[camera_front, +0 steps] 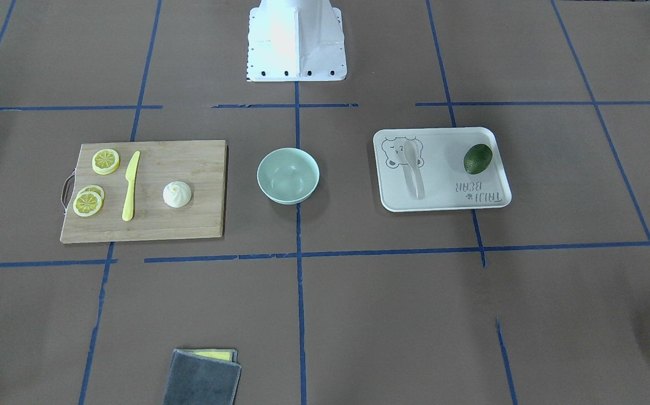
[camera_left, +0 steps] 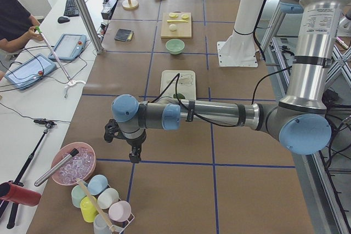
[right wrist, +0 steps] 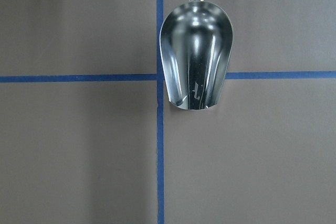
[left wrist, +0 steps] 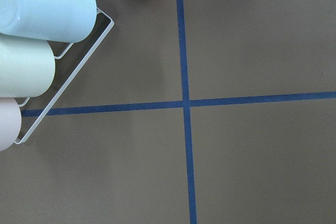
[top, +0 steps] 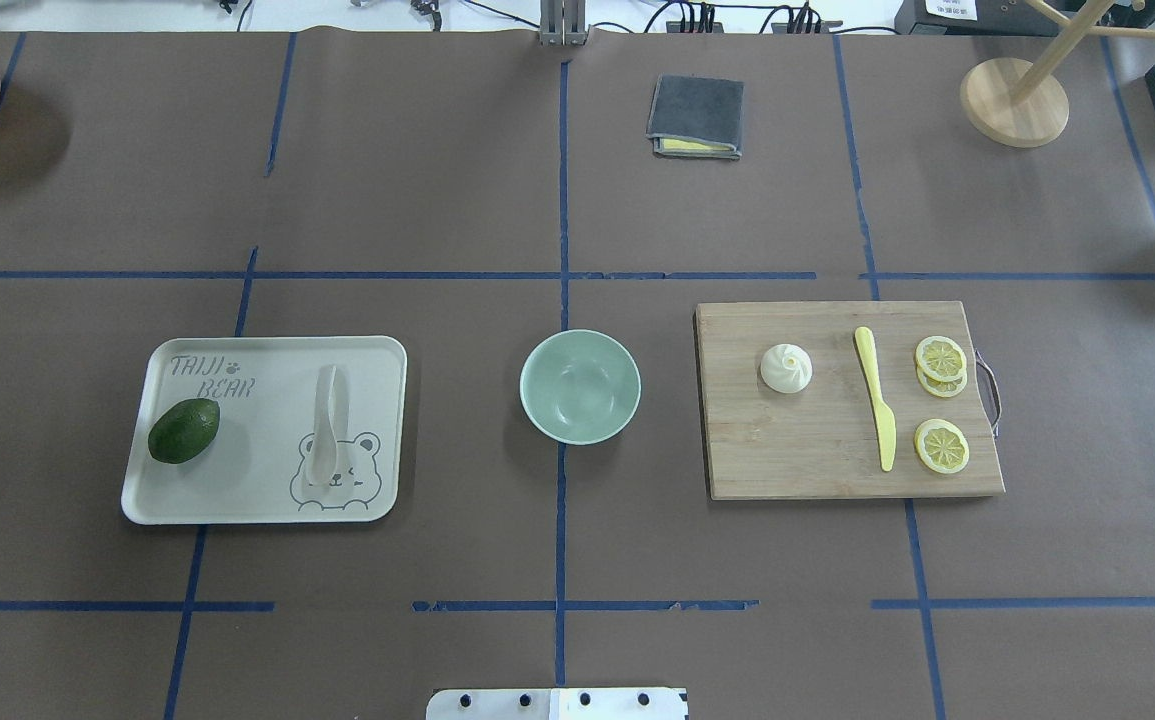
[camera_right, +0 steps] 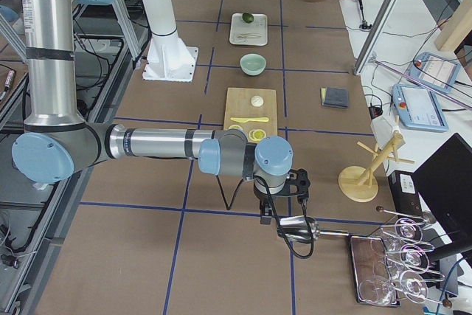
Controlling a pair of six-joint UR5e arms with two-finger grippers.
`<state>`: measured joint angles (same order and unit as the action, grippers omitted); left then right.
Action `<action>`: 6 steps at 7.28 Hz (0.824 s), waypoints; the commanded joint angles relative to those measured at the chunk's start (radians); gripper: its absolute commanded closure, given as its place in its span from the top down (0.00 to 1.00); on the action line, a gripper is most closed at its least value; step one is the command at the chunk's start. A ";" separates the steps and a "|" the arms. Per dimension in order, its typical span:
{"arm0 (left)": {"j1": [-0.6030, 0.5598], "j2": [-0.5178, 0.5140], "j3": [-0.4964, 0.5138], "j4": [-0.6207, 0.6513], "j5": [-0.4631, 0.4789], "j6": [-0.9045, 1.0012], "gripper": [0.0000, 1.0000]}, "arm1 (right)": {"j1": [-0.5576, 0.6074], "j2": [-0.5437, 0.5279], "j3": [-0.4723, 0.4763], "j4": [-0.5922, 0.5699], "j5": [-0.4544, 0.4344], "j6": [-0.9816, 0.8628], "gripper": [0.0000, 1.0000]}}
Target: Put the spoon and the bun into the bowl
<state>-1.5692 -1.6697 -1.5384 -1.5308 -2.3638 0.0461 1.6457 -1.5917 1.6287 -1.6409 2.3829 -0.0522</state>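
Left pincer hovers well apart from spoon.

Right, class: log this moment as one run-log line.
spoon: on tray | bun: on cutting board | bowl: empty | task: not started

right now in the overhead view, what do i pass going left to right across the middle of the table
avocado → spoon → bowl → bun → yellow knife → lemon slices

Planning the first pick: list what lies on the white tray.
On the tray lie the spoon, over the bear print, and an avocado, apart. Nothing covers them; what they cover is hidden.
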 commanded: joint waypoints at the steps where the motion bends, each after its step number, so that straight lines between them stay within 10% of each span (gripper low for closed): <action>1: 0.000 0.005 0.000 0.000 0.000 0.000 1.00 | 0.000 -0.013 0.013 0.004 -0.001 0.000 1.00; 6: 0.084 -0.012 -0.179 -0.069 0.001 -0.157 1.00 | -0.001 -0.004 0.068 0.006 0.004 0.005 1.00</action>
<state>-1.5438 -1.6793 -1.6333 -1.5545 -2.3677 -0.0131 1.6451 -1.5958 1.6716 -1.6353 2.3856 -0.0488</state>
